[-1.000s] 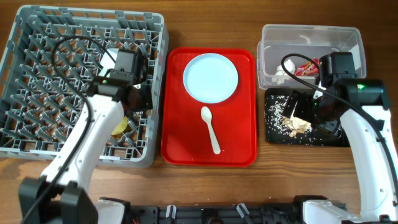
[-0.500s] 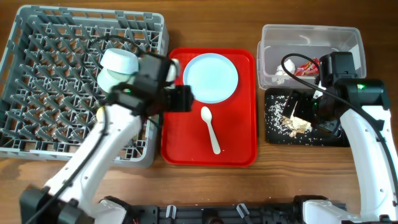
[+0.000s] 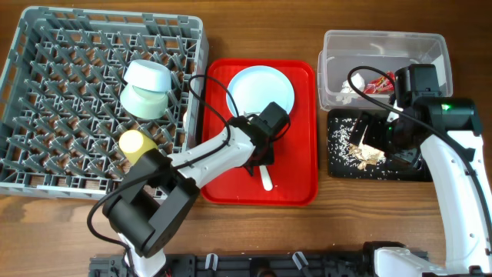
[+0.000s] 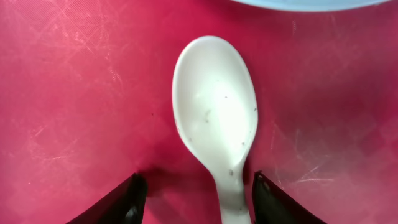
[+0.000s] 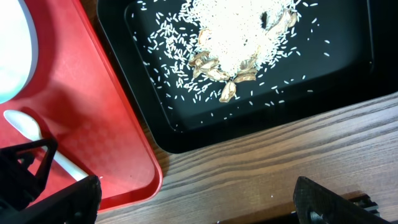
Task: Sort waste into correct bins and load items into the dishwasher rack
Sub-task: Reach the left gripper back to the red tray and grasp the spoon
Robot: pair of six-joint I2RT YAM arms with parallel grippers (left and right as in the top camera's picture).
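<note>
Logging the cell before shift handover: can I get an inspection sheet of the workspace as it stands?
Surface: wooden table.
Job's things: bowl and cup in rack; plate and spoon on red tray; wrapper and tissue in clear tub; food scraps in black tray; fork not seen.
Clutter: nothing seen.
Grippers: left gripper open, straddling spoon handle; right gripper open, above black tray.
Cables: left arm's cable loops over red tray; right arm's cable over clear tub.
Surroundings: nothing seen.

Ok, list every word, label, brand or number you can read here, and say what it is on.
None can be read.
The small shiny red snack wrapper in the clear plastic rectangular tub: any print is too small to read.
The white plastic spoon: dark specks only, no lettering.
</note>
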